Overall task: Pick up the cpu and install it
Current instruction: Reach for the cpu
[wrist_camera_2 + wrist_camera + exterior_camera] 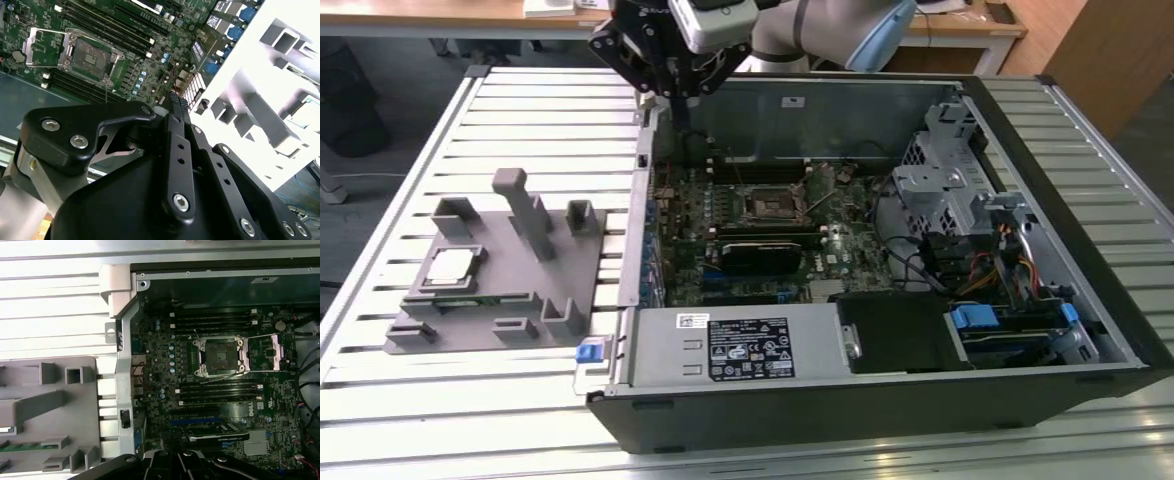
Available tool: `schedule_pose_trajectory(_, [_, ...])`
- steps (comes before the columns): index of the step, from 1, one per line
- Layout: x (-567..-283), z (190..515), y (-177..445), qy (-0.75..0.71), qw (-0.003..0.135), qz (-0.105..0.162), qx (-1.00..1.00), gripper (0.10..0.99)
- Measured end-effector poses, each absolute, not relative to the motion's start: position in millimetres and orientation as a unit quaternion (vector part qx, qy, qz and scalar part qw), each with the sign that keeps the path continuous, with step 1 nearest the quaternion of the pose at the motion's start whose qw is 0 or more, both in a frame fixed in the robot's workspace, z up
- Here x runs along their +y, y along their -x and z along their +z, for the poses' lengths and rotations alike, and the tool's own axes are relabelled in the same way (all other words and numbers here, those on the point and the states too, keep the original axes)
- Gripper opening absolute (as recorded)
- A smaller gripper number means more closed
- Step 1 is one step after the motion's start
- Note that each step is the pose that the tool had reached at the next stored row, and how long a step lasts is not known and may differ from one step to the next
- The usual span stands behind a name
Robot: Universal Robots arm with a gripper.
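- In the exterior view the tool (678, 97) hangs over the far rim of the open computer case (881, 400), on the exterior view's left side of it. Its black links draw in to one narrow tip, and it holds nothing.
- The cpu (451, 267) lies flat on the grey fixture (520, 215). The fixture stands on the slatted counter (520, 120), outside the case toward the exterior view's left and well apart from the tool.
- Inside the case, the socket (771, 205) sits open near the middle of the green board, with its dark frame bare.
- In the second wrist view the tool (176, 100) rises in front of the camera, its ribbed tip above the board. The socket (90, 55) lies beyond it with its lever and frame swung aside. The fixture (260, 107) is washed pale with light.
- In the first wrist view the socket (220, 356) lies between rows of memory slots. The case wall (125, 365) divides the board from the counter (50, 295) and the fixture (45, 405). The tool's dark links (182, 460) edge into the picture.
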State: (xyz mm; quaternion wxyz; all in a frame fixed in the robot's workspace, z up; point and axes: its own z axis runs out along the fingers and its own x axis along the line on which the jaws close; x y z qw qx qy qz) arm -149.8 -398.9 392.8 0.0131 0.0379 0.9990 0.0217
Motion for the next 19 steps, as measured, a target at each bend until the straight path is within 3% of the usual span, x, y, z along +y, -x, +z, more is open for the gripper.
schedule_pose_trajectory(19, [-398.9, 392.7, 159.4, -0.038, 0.013, 0.022, 0.999, 0.122])
